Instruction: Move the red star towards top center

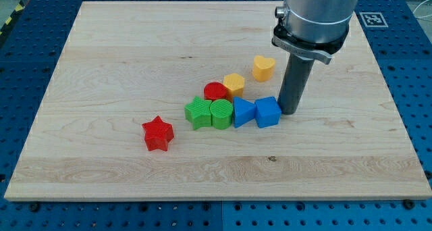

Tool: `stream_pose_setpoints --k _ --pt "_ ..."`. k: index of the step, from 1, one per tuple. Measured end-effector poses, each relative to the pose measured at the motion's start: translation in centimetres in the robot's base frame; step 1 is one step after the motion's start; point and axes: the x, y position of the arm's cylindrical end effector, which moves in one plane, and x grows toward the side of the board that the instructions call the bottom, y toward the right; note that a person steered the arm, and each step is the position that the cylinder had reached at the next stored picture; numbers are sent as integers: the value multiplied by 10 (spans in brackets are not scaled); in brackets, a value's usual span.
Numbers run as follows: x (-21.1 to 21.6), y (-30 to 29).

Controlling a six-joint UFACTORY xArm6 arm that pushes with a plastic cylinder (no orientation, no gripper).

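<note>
My tip [291,112] is resting just right of the blue cube [267,112] — well apart from the red star [158,134]. It is carrying nothing — a bare rod without fingers, so it is needing to circle below the star.

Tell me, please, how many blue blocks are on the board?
2. A blue triangular block and a blue cube sit side by side near the centre, the cube just left of my tip. None seems hidden.

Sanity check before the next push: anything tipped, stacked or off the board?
Nothing stands out. All blocks lie flat on the wooden board. The red star sits alone toward the view's bottom left, apart from the cluster. My tip rests just right of the blue cube, far from the star.
</note>
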Motion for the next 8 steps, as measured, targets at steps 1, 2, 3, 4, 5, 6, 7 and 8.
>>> stream_pose_setpoints --k 1,2,3,4,5,6,7,8 --pt "-2 10" --pt "11 25" --pt "40 29" --pt "69 27" --pt "85 1" --pt "86 -31" --pt "86 -56" --pt "86 -78"
